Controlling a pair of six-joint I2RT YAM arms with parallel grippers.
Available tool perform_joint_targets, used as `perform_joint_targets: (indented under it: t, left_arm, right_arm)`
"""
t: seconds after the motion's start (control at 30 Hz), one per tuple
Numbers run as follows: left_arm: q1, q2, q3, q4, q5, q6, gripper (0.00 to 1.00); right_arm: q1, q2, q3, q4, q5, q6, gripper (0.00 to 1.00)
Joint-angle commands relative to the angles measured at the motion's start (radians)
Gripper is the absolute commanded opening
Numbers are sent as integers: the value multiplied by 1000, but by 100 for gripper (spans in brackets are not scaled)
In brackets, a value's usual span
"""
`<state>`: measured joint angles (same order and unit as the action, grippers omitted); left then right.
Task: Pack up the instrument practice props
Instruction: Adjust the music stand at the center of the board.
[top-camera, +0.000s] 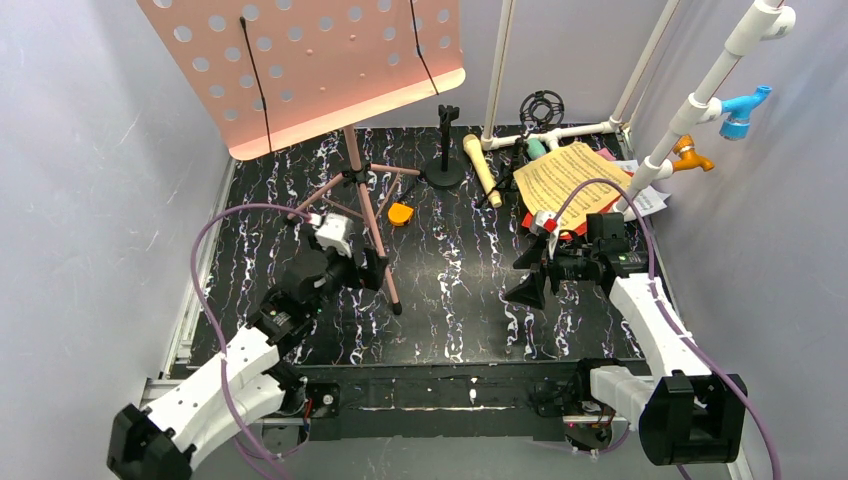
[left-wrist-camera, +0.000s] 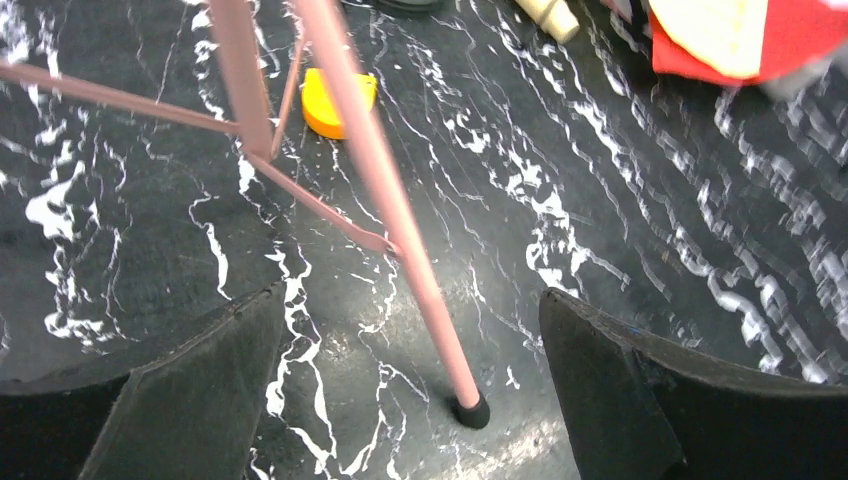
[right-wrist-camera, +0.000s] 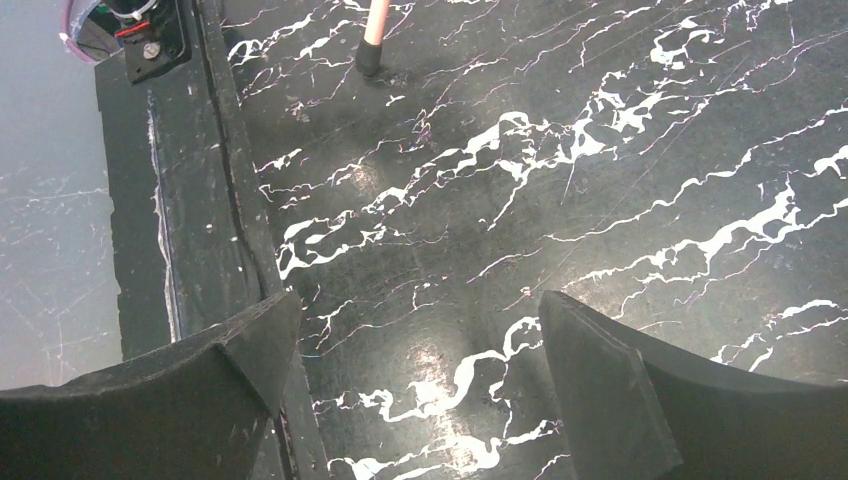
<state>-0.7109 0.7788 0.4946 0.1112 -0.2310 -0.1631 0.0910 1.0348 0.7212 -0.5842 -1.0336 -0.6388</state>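
A: Where is the stand lying versus the grippers?
B: The pink music board (top-camera: 310, 60) is standing at the upper left of the top view. Its near tripod leg (left-wrist-camera: 400, 220) is slanting from top centre down to a black foot at bottom centre of the left wrist view. It's passing between the jaws of the left gripper (left-wrist-camera: 415, 340), which are gaping wide and gripping nothing.
A: Right side?
B: The right gripper (right-wrist-camera: 410, 340) is hanging released too, empty, over bare table (right-wrist-camera: 650, 150). The left arm is sitting nearer the leg.
A: Other props?
B: The yellow sheet (top-camera: 570, 175) is lying on the red sheet (left-wrist-camera: 800, 45) at upper right. The beige microphone (top-camera: 482, 170) is lying just left of them, the teal microphone (top-camera: 537, 148) behind.
A: Containers?
B: None showing in any view. I'm guessing the stand is going first.
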Motion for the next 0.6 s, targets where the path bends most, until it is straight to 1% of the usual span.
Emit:
perform_joint_targets:
  t: [0.0,0.03,0.07,0.17,0.3,0.4,0.57]
  left_arm:
    - [268,-13,-52,78,380,-311,97]
    - [306,15,-59,123,444,-361,93]
    - [316,32,-60,147,461,-383,89]
    - [326,89,-49,186,455,-435,77]
    - [336,164,-25,204,443,-482,67]
    - [339,202,-11,211,440,-507,64]
    - [342,222,-7,227,385,-520,59]
  right_arm:
    - [-14,-25,-32,56,-49,1,99]
    - [-19,-29,-40,60,-50,1,98]
    - [-20,-31,-45,66,-50,3,98]
    - [-26,-35,-54,73,-52,4,99]
    - [-32,-39,-64,80,-51,6,98]
    - [-37,-44,-72,84,-47,5,99]
    - [-40,-43,-75,90,-48,6,98]
